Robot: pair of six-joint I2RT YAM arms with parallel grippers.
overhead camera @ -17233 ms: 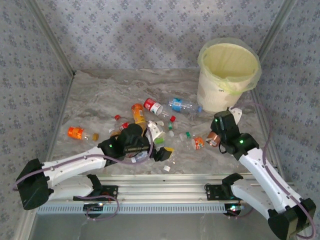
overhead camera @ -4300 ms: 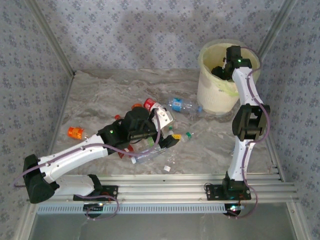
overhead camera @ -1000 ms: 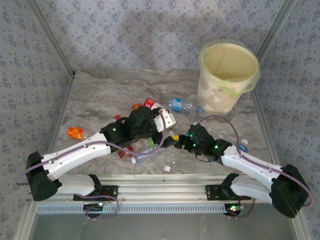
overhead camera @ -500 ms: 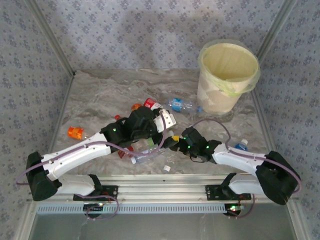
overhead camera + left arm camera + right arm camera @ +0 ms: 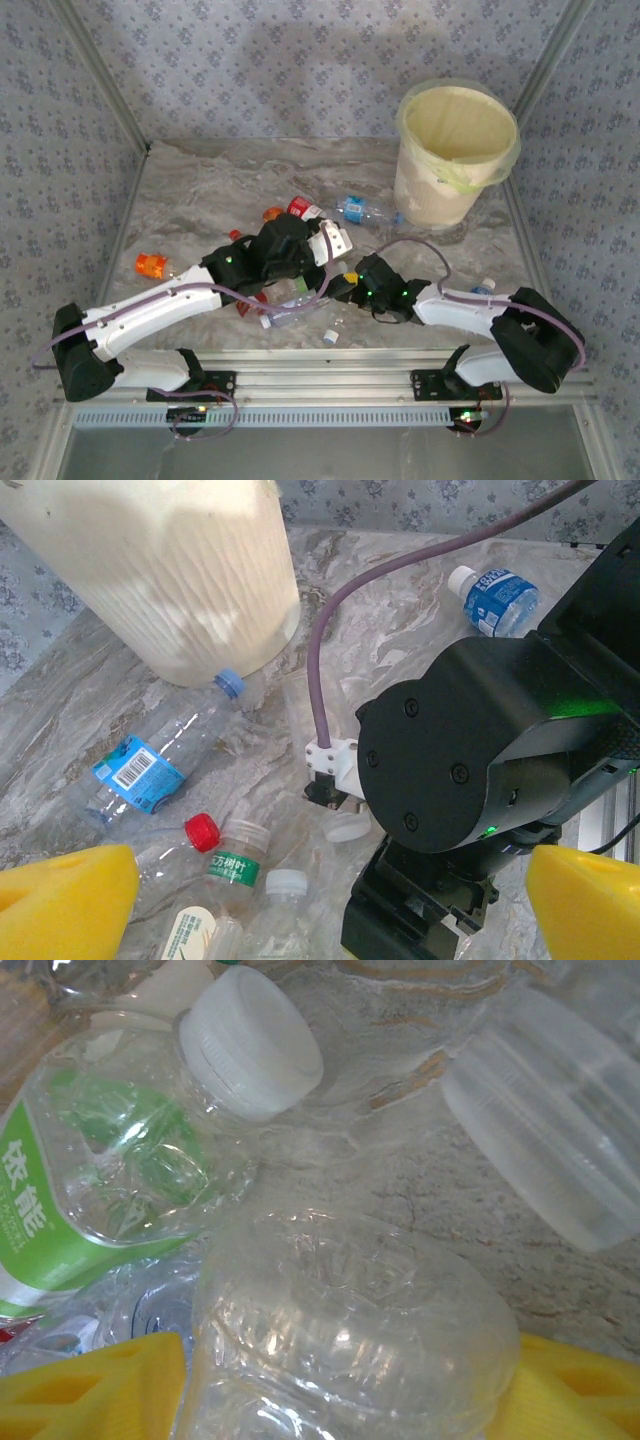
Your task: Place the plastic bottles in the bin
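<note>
You're working the right hand (image 5: 348, 1395) low over the grey marbled surface (image 5: 200, 190), into the heap of small plastic bottles (image 5: 232, 865). It's standing wide, its yellow pads (image 5: 90, 1390) sitting either side of a crumpled clear plastic bottle (image 5: 350, 1330). That bottle is lying directly ahead of the hand and filling the gap. Its long axis seems to be running along your line of reach rather than across it, though clear plastic on pale stone is hard to read. I can't say whether the pads are touching its walls yet. A green-labelled clear bottle with a white cap (image 5: 120, 1160) is lying just beside it on the left, near enough to get dragged along. The left hand (image 5: 325, 900) is hanging wide and holding nothing above the same heap, looking down on your right wrist. The large round cream-white bin with the yellow-green liner (image 5: 440, 195) is standing well apart at the far right. It's on the right arm's side, so that arm is the nearer one for carrying this bottle over.
</note>
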